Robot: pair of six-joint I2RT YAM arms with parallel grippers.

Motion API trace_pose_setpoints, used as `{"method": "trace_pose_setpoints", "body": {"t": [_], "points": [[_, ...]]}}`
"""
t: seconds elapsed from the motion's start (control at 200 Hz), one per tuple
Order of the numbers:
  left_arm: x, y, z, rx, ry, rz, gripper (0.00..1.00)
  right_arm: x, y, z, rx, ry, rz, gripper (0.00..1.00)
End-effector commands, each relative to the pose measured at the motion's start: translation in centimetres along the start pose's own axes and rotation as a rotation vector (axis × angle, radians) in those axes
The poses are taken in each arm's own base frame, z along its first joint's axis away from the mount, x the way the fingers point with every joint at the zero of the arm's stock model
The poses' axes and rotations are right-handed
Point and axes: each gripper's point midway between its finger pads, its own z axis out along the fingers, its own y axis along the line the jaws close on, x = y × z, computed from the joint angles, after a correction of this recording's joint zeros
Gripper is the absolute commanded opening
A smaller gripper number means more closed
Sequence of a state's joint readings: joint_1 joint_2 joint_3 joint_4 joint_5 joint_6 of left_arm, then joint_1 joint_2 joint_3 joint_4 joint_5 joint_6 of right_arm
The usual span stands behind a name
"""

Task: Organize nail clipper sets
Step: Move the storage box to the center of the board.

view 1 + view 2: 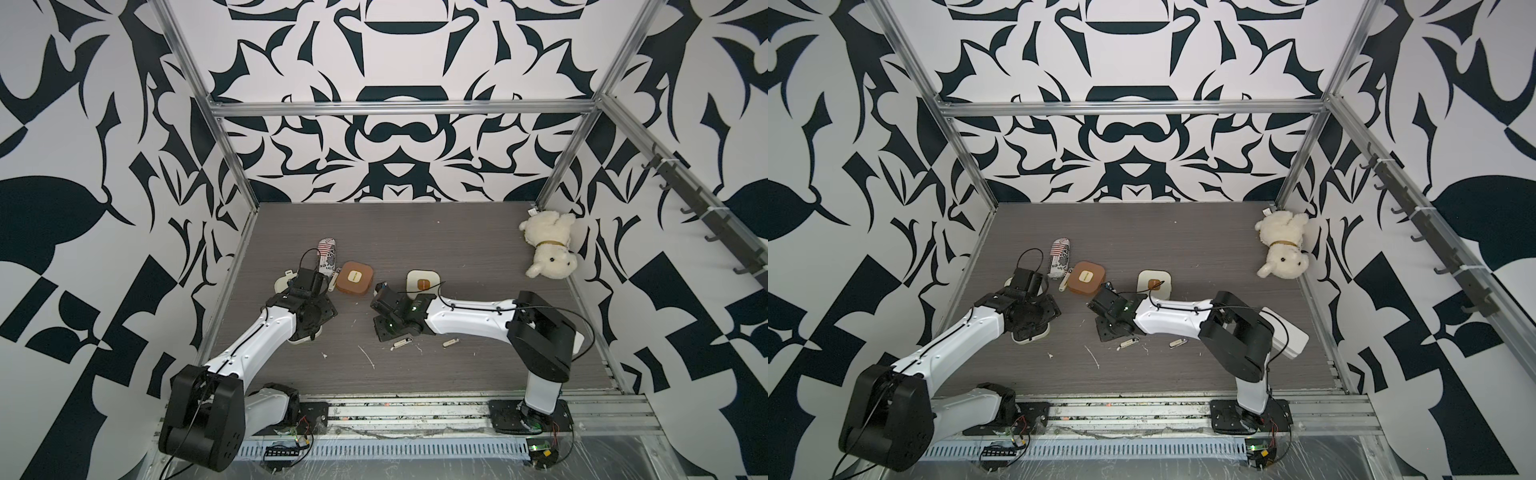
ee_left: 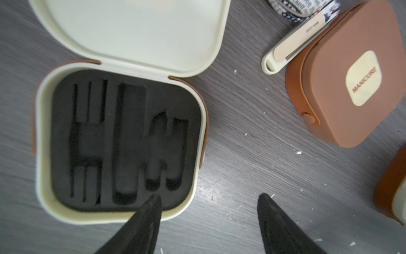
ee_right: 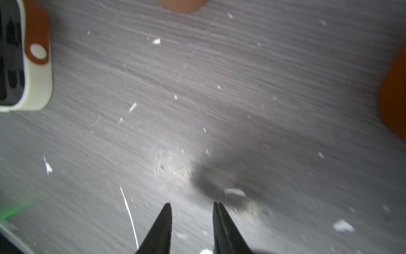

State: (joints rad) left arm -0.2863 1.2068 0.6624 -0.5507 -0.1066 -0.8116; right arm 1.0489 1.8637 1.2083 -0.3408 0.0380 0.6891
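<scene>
Your left gripper (image 2: 208,195): spread, one tip over open cream rounded-square case (image 2: 42,154) (lid hinged back) | your right gripper (image 3: 192,204): narrowly parted, pinching nothing, over grey wood-grain tabletop (image 3: 241,88).

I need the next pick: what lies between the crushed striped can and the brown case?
A cream clipper lies there, alongside the brown case; the left wrist view shows it best.

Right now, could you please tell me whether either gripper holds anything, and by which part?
Nothing is held. The left gripper is open by the open cream case; the right gripper is open over the table.
</scene>
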Motion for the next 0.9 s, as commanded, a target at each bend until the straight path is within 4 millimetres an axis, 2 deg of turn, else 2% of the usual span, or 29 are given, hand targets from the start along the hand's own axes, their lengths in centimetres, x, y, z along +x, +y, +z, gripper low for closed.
{"method": "trace_pose_setpoints", "body": {"t": [0.0, 0.135, 0.29, 0.35, 0.535, 0.7, 0.895], "points": [[-0.2, -0.5, 0.9, 0.042, 0.026, 0.008, 0.73, -2.5, 2.3, -0.3, -0.053, -0.036, -0.002, 0.34], [-0.3, -0.8, 1.2, 0.066, 0.038, 0.000, 0.74, -4.0, 3.3, 0.9, -0.058, -0.045, -0.007, 0.32], [-0.1, -1.2, 1.7, 0.102, 0.046, -0.023, 0.74, -5.7, 3.4, 3.1, -0.102, -0.045, 0.053, 0.31], [0.3, -0.8, 2.7, 0.078, 0.076, -0.027, 0.74, -6.2, 3.2, 4.1, -0.123, -0.041, 0.091, 0.31], [0.8, -0.5, 3.0, 0.088, 0.080, -0.039, 0.73, -7.5, 3.5, 6.1, -0.132, -0.030, 0.097, 0.30], [1.2, -0.2, 3.0, 0.091, 0.083, -0.049, 0.73, -9.1, 1.7, 7.4, -0.115, -0.037, 0.158, 0.27], [1.4, -0.4, 2.6, 0.122, 0.077, -0.064, 0.73, -11.0, -1.6, 7.4, -0.073, -0.067, 0.233, 0.26]]}}
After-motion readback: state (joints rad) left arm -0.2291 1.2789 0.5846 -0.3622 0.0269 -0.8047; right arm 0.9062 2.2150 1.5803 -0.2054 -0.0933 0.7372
